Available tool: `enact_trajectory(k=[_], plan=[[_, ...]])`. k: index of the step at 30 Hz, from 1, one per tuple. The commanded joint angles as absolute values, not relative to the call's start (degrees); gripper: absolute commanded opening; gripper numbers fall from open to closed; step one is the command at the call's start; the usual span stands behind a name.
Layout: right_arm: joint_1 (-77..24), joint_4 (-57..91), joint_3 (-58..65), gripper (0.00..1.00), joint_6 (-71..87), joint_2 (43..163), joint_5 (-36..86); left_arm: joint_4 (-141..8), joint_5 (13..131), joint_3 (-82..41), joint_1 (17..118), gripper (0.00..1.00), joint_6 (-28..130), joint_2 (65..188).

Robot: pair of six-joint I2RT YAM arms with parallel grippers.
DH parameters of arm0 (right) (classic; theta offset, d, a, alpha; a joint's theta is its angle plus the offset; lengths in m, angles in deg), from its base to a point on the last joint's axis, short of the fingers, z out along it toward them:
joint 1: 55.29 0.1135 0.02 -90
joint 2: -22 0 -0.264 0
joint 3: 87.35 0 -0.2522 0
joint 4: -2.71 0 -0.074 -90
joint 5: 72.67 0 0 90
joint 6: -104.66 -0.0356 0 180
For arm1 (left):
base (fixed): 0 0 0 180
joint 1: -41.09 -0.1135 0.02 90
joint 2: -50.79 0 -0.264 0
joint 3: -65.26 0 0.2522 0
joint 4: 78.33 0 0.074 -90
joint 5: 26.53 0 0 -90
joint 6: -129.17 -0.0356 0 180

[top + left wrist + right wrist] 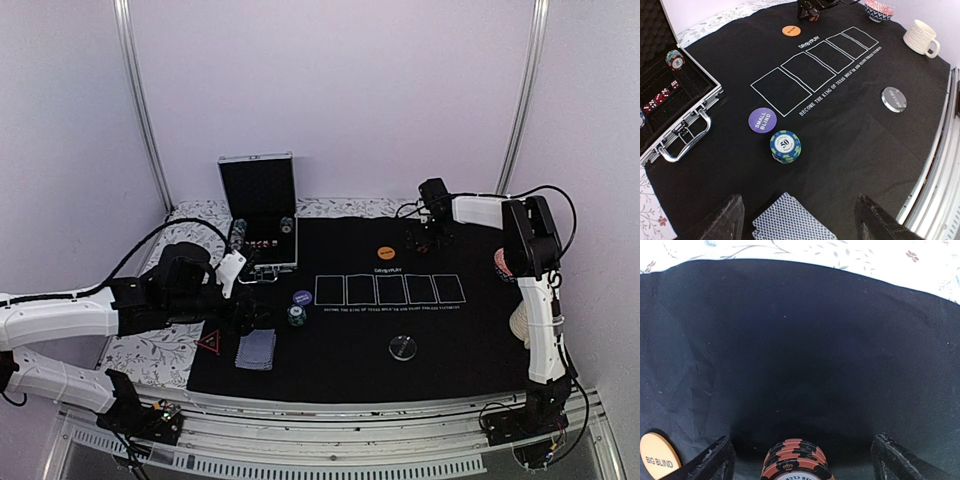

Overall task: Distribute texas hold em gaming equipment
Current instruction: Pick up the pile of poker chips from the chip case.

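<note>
A deck of playing cards (792,220) with grey-blue patterned backs lies on the black mat (440,350), also seen from above (256,350). My left gripper (800,227) hangs over it, open, its fingers wide on either side and nothing held. Just beyond stand a green-blue chip stack (785,146) and a purple small blind disc (762,120). At the far side my right gripper (802,467) is open around a red-black chip stack (796,460), with gaps on both sides. An orange big blind disc (659,456) lies to its left. The red triangle marker (209,342) and clear disc (403,347) rest near the front.
An open aluminium case (258,215) with chips and dice stands at the back left. A white mug (920,37) and a patterned bowl (878,10) sit on the right edge. Five white rectangles (390,289) are printed mid-mat.
</note>
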State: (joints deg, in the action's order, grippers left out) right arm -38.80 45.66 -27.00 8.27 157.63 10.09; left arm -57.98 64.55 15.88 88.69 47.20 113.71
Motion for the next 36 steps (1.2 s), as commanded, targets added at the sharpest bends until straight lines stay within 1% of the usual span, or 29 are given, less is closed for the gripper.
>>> enact_trajectory(k=[1,7,10,15,18,20,22,25,27,29,31,33,36], plan=[[-38.4,47.6,-27.8,0.99,8.7,155.2,9.7,-58.0,65.1,14.9,87.5,0.78,46.2,113.7],[-38.1,45.4,-23.9,0.99,9.8,145.2,10.4,-58.5,65.1,11.4,87.3,0.78,45.2,114.0],[-37.7,43.4,-20.9,0.99,10.9,138.5,11.4,-58.4,65.3,7.9,86.6,0.78,44.3,116.1],[-36.8,35.3,-9.1,0.99,13.9,122.5,14.8,-55.3,69.7,-0.6,82.7,0.79,42.7,121.8],[-36.7,28.2,0.0,0.99,16.3,112.5,20.0,-49.3,72.2,-10.5,79.3,0.79,40.2,127.1],[-36.7,23.5,5.2,0.99,17.9,105.7,26.8,-45.9,75.1,-16.8,77.0,0.79,37.6,130.3],[-36.7,19.3,9.6,0.99,20.7,100.3,33.6,-44.6,80.3,-22.4,73.3,0.77,35.2,133.3],[-36.7,12.5,16.8,0.99,23.6,93.8,43.9,-44.6,87.8,-27.5,67.9,0.70,29.8,139.2],[-36.7,9.0,20.9,0.99,25.5,90.8,51.2,-45.0,91.7,-29.9,65.3,0.66,23.7,144.5],[-36.7,6.9,24.0,0.99,26.6,89.1,54.9,-45.3,94.3,-31.9,63.4,0.62,16.9,149.0],[-36.7,6.4,26.4,0.99,27.3,87.9,55.2,-46.5,96.3,-34.9,61.4,0.59,11.7,154.0],[-36.7,5.6,28.5,0.99,27.7,87.1,54.7,-47.8,97.8,-38.4,59.3,0.59,8.8,159.4],[-36.7,5.3,30.0,0.99,27.3,87.5,55.3,-47.3,92.6,-46.4,58.2,0.59,6.5,169.4]])
